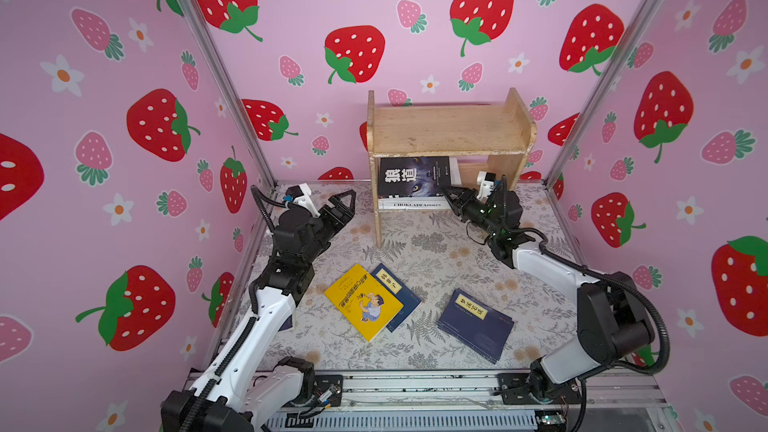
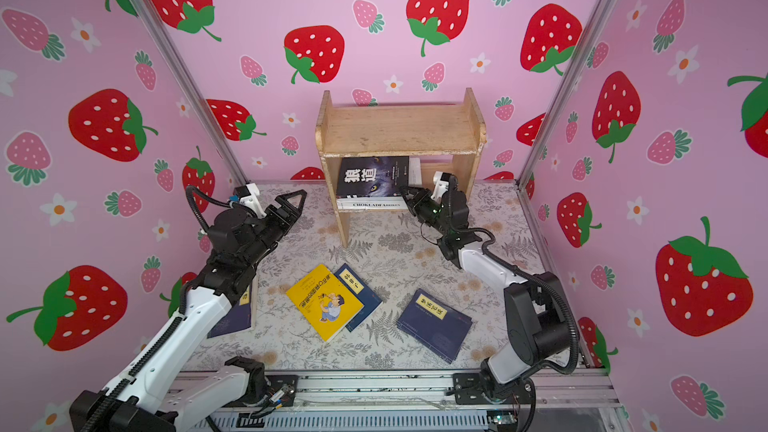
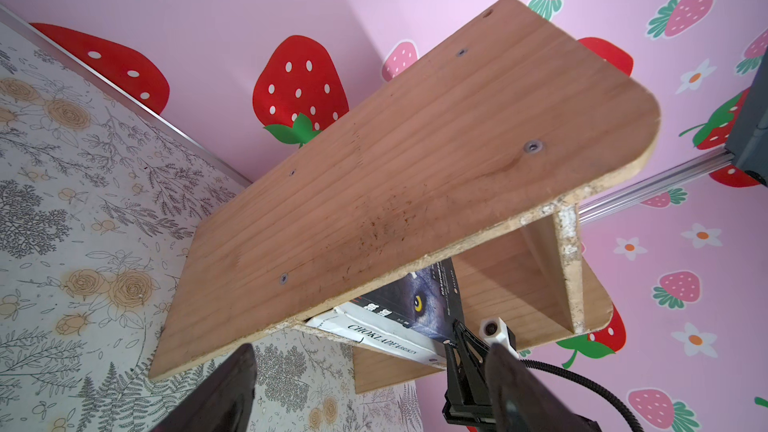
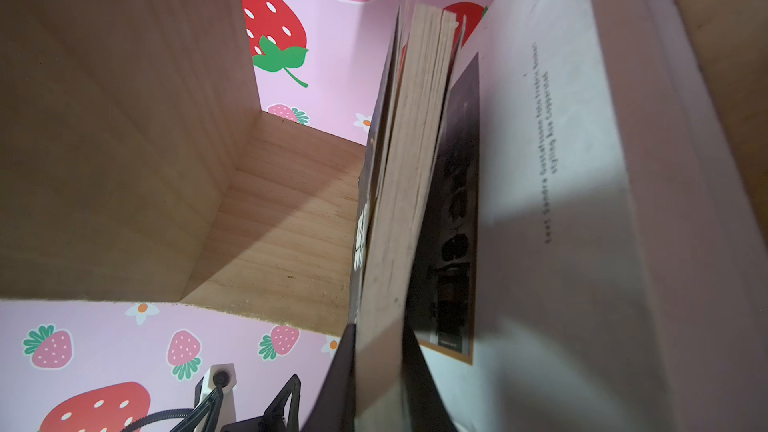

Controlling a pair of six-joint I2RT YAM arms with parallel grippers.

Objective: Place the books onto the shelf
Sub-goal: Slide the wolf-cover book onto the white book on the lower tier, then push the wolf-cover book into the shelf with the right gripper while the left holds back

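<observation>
- While the right arm reaches into it, shelf (image 1: 449, 130) is my reference: a hard push through the book could skid this light rack backward. Top tier bare.
- Chokladfabriken (image 1: 415, 204): flat on lower tier, left half; spine along shelf's front edge, long axis across shelf.
- Wolf book (image 1: 409, 176): risk is pivoting on a one-edge pinch, then sliding off the white cover out shelf's front. Lies on Chokladfabriken, cover up, gripped side lifted; long axis likely runs across shelf.
- Yellow book (image 1: 363, 303), navy books (image 1: 476, 324): flat on table (image 1: 436, 251) before shelf, not yet shelved.
- Left gripper (image 1: 344, 203): fingers spread, empty, just off shelf's left leg.
- Right gripper (image 1: 448, 192): fingers pinching wolf book's right edge.
</observation>
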